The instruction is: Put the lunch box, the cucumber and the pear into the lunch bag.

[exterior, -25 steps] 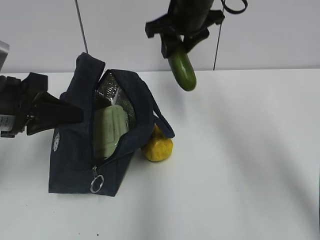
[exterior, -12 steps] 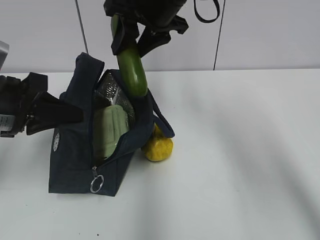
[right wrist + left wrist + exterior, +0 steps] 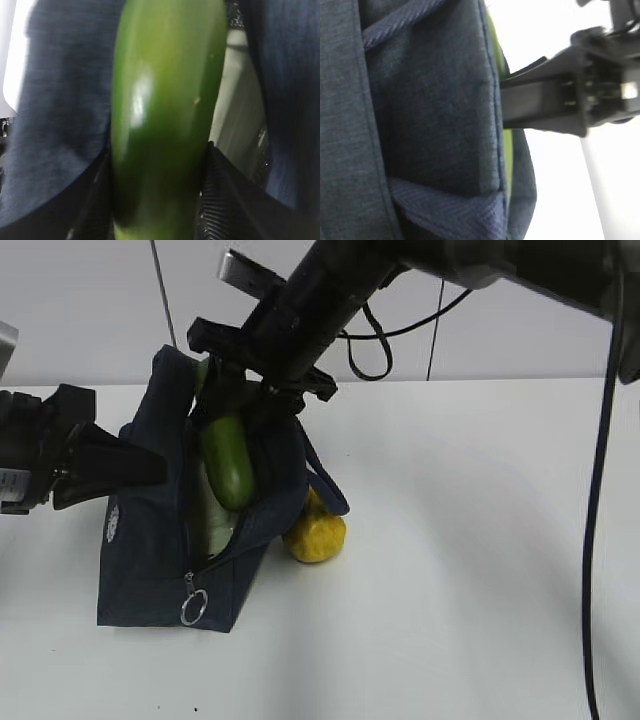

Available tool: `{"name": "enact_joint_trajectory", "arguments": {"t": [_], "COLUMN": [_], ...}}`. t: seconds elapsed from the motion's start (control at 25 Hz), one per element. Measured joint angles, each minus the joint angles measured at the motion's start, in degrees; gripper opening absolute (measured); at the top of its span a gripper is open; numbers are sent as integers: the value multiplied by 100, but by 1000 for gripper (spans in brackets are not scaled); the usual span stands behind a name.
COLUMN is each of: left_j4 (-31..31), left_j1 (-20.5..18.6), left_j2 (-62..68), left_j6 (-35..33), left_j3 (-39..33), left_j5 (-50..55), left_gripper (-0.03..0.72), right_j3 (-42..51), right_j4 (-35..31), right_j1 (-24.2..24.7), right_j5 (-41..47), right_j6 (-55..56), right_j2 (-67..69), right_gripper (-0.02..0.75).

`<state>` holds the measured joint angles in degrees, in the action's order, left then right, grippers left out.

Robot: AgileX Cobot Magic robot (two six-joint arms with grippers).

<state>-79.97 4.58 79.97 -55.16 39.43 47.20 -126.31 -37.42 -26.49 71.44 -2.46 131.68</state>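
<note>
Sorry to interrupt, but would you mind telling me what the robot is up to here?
It is packing a lunch bag. The right gripper holds the cucumber and is lowering it, tip first, into the bag's open top, where the lunch box already sits. The left gripper, shut, is at the bag's left side, apparently holding it steady. The pear lies on the table against the bag.

The cucumber (image 3: pixel 228 455) hangs below the right gripper (image 3: pixel 240 390), inside the lunch bag (image 3: pixel 150 560) opening, above the lunch box (image 3: pixel 216 530). The pear (image 3: pixel 318 532) lies on the desk (image 3: pixel 480 570) lower right of this gripper, touching the bag. The left gripper (image 3: pixel 150 468) is on the bag's left side.
</note>
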Motion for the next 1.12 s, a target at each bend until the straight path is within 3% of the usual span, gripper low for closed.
{"name": "enact_joint_trajectory", "arguments": {"t": [0.32, 0.68, 1.0, 1.12], "left_j4": [-14, -13, -13, -13], "left_j1": [0, 0, 0, 0], "left_j2": [0, 0, 0, 0], "left_j6": [0, 0, 0, 0], "left_j3": [0, 0, 0, 0], "left_j5": [10, 22, 35, 51], "left_gripper": [-19, -19, -19, -19], "right_j3": [13, 13, -461, -662], "right_j4": [100, -529, 54, 587], "right_j1": [-9, -9, 2, 2], "right_j5": [-27, -54, -64, -64], "right_j6": [-2, -287, -302, -312], "right_j2": [308, 403, 378, 187], "right_gripper": [415, 461, 461, 461]}}
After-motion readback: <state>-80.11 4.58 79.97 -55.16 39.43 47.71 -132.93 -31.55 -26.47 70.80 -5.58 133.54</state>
